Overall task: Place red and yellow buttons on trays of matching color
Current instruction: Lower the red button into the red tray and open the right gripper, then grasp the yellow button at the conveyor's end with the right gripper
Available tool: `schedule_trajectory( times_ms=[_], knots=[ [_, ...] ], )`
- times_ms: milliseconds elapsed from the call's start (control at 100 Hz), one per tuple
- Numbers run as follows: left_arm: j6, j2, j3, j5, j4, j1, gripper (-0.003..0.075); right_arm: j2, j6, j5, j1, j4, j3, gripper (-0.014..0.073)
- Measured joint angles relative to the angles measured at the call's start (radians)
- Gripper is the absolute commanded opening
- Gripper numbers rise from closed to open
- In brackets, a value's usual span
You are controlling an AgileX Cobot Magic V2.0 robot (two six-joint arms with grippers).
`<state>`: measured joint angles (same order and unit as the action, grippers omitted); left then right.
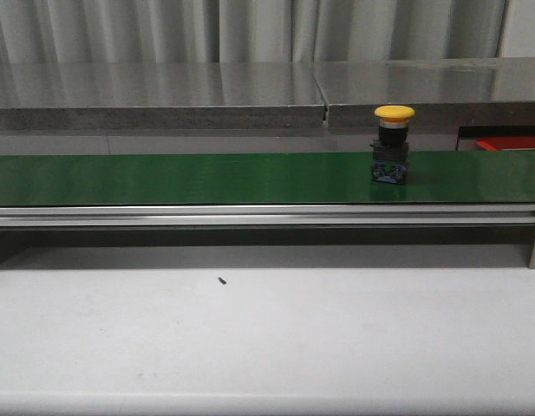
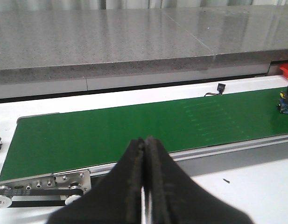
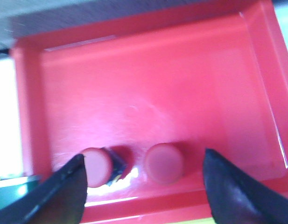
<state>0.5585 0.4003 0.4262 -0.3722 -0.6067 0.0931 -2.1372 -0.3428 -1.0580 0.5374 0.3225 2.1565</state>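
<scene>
Start at the left: your left gripper (image 2: 144, 186) is held well above the table before the near rail of the green conveyor belt (image 1: 180, 178), its fingers pressed together with nothing between them. That looks like a waiting pose, placed at the belt's end where the rollers sit, since nothing has come within its reach. At the very edge of the left wrist view, beside that end of the belt, a small object is cut off; you cannot tell what it is.

Moving right along the belt, the yellow button (image 1: 393, 143) stands upright on its dark base, cap up, toward the right part of the belt, alone and untouched. An edge of the yellow tray is visible at the bottom of the right wrist view, and that tray is where it must go.

Farther right, past the belt, only a sliver of the red tray (image 1: 510, 142) shows in the front view. Your right gripper (image 3: 144, 186) hovers over that tray with its fingers spread wide and empty. Two red buttons (image 3: 165, 163) already lie inside it, side by side near the wall, one upright and the other seemingly tipped over. The red share therefore looks done, and the yellow one remains.
</scene>
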Motion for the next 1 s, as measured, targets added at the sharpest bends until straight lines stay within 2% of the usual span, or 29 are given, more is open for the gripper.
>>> schedule_trajectory(
  times_ms=[180, 350, 720, 1000],
  knots=[
    [0.000, 0.000, 0.000, 0.000, 0.000, 0.000, -0.0019, 0.128, -0.064, -0.041, -0.023, 0.046, -0.084, 0.0520],
    [0.000, 0.000, 0.000, 0.000, 0.000, 0.000, -0.0019, 0.253, -0.104, -0.051, -0.066, 0.052, -0.247, 0.0520],
    [0.000, 0.000, 0.000, 0.000, 0.000, 0.000, -0.0019, 0.505, -0.187, 0.118, -0.164, 0.052, -0.711, 0.0520],
    [0.000, 0.000, 0.000, 0.000, 0.000, 0.000, -0.0019, 0.552, -0.228, 0.225, -0.231, 0.052, -0.924, 0.0522]
  ],
)
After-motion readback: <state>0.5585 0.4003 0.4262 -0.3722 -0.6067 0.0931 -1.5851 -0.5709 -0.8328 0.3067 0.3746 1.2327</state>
